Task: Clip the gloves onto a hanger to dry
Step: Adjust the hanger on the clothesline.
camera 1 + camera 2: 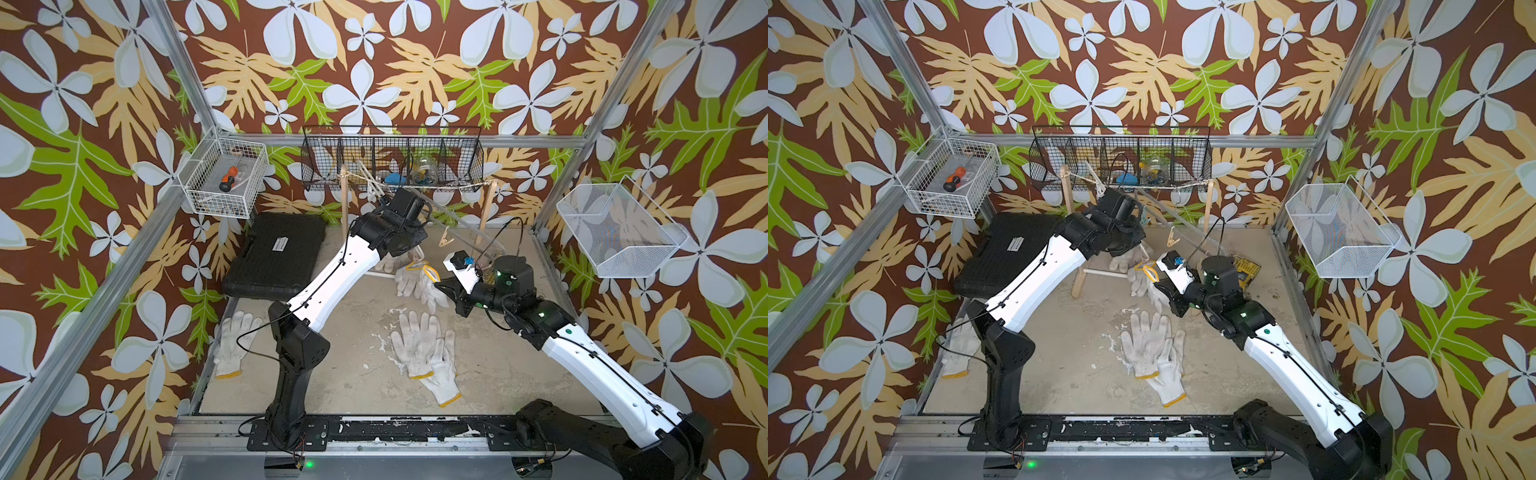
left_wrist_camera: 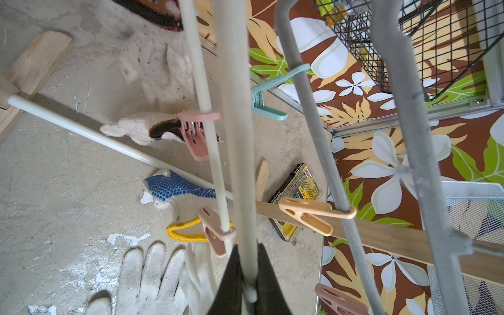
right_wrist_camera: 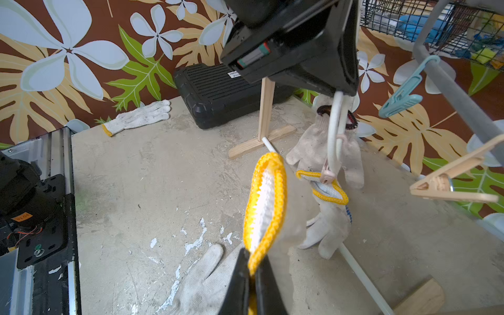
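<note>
Hidden from above, the left gripper [image 2: 247, 256] pinches the white hanger bar [image 2: 240, 136]; the right gripper [image 3: 252, 263] clamps a yellow glove cuff [image 3: 266, 201] close by.

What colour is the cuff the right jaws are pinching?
Yellow cuff, white inside; clearest in the right wrist view.

Perhaps six gloves [image 1: 415, 345], five pegs [image 2: 308, 215], three wire baskets [image 1: 216, 203], one black case [image 1: 274, 253]
</note>
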Robot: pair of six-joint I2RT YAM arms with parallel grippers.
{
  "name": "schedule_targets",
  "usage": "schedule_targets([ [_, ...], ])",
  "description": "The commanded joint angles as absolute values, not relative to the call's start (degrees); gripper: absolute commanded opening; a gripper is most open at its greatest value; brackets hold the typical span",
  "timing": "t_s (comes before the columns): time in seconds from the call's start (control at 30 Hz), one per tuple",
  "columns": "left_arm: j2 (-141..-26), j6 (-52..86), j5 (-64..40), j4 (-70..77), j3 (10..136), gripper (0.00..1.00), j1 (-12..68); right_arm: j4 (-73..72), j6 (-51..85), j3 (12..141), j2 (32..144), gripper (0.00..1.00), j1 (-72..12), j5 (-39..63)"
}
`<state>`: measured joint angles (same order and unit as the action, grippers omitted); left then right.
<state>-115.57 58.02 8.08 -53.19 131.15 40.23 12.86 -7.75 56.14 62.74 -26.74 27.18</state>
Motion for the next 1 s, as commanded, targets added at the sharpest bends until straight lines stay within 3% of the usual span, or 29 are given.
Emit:
schedule_targets([
  [0.0, -115.3, 56.5, 5.4, -50.4, 131.6, 0.02, 40.9, 10.9, -7.5, 56.2, 62.4, 0.0, -26.8, 27.5],
  [0.57, -114.1, 52.6, 1.3, -49.5, 130.2, 0.01, 43.1, 13.0, -8.2, 56.6, 61.2, 0.0, -25.6, 27.0],
  [0.97, -112.8, 51.9, 1.1, -48.0, 127.2, 0.16, 42.8, 14.4, -8.7, 57.0, 60.2, 0.0, -24.8, 26.7],
])
